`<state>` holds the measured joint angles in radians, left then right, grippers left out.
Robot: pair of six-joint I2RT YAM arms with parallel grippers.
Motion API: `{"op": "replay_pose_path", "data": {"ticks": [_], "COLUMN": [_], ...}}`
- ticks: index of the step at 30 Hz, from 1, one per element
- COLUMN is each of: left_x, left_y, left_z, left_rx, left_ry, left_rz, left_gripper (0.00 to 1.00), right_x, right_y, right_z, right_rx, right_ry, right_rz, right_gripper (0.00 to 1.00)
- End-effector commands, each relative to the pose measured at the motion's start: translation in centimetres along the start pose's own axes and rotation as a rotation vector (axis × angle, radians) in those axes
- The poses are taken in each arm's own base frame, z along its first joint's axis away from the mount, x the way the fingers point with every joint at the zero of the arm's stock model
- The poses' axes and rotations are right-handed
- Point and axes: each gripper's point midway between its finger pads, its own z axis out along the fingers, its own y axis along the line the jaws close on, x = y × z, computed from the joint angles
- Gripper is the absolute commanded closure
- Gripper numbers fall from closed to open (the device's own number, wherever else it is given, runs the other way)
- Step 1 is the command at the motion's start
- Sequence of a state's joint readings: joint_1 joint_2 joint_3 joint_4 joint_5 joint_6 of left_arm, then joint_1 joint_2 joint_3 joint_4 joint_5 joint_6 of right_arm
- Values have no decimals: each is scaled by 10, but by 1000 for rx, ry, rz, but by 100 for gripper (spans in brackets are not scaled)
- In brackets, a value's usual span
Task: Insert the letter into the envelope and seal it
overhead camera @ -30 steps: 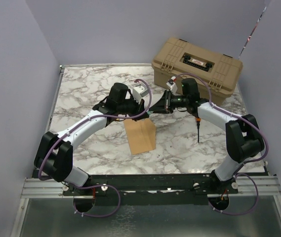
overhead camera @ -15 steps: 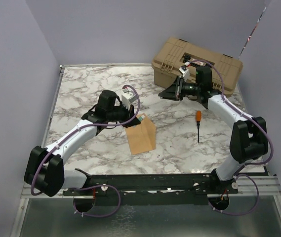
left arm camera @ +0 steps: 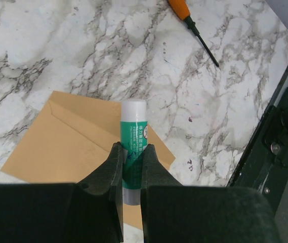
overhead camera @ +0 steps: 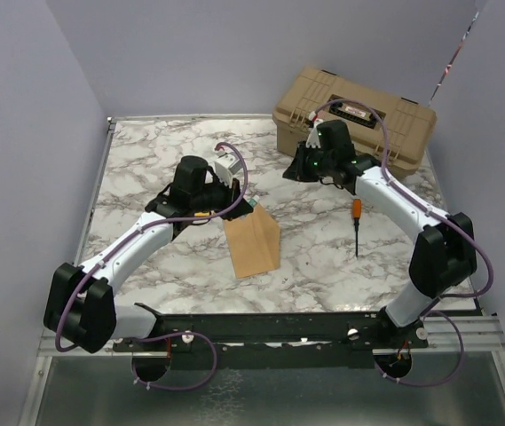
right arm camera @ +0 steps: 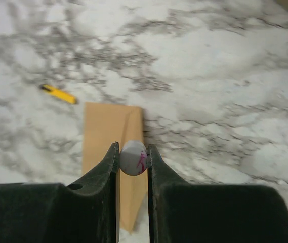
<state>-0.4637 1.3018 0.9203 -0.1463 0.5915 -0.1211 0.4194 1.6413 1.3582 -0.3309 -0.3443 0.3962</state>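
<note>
The kraft-brown envelope point(overhead camera: 253, 244) lies flat on the marble table; it also shows in the left wrist view point(left arm camera: 68, 147) and the right wrist view point(right arm camera: 108, 136). The letter does not show as a separate sheet. My left gripper point(overhead camera: 239, 202) point(left arm camera: 132, 148) is shut on a green glue stick point(left arm camera: 133, 136) with a white top, held high above the envelope's far edge. My right gripper point(overhead camera: 298, 169) point(right arm camera: 133, 148) is shut on a small white round cap point(right arm camera: 133, 157) with a pink mark, held above the table behind the envelope.
A tan toolbox point(overhead camera: 354, 115) stands at the back right, close behind my right gripper. An orange-handled screwdriver point(overhead camera: 356, 222) point(left arm camera: 190, 23) lies right of the envelope. A small yellow object point(right arm camera: 57, 93) lies on the marble beyond the envelope.
The two grippers were together above the envelope's far edge; they have parted. My right gripper moved back toward the toolbox with the cap. My left gripper drew left with the glue stick.
</note>
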Motion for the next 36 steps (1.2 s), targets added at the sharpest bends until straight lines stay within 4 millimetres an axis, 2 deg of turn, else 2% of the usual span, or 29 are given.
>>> {"op": "replay_pose_path", "data": {"ticks": [1, 4, 11, 22, 24, 27, 29, 32, 36], "left_x": [-27, -29, -27, -32, -33, -34, -38, -57, -78], "left_y": [16, 18, 22, 20, 19, 19, 18, 13, 9], "left_z": [0, 3, 9, 14, 15, 15, 15, 13, 12], "left_rx": [-98, -106, -110, -86, -82, -81, -77, -61, -49], "left_ry": [-94, -103, -101, -105, -105, -107, -114, -146, -182], "left_rz": [-17, -44, -89, -111, -111, -110, -108, -88, -66], "left_gripper": [100, 100, 100, 100, 100, 100, 100, 100, 100], "right_x": [37, 57, 75, 104, 108, 110, 114, 112, 95], "right_y": [-100, -120, -151, -171, -173, -173, -174, -170, -152], "right_z": [-1, 5, 19, 39, 41, 43, 43, 39, 31], "right_rx": [594, 694, 780, 787, 794, 783, 787, 785, 741], "right_ry": [69, 85, -17, -48, -34, -28, -18, -13, -57], "right_rz": [-142, -157, -141, -116, -109, -100, -93, -74, -45], "right_gripper": [99, 99, 99, 98, 93, 74, 69, 62, 49]}}
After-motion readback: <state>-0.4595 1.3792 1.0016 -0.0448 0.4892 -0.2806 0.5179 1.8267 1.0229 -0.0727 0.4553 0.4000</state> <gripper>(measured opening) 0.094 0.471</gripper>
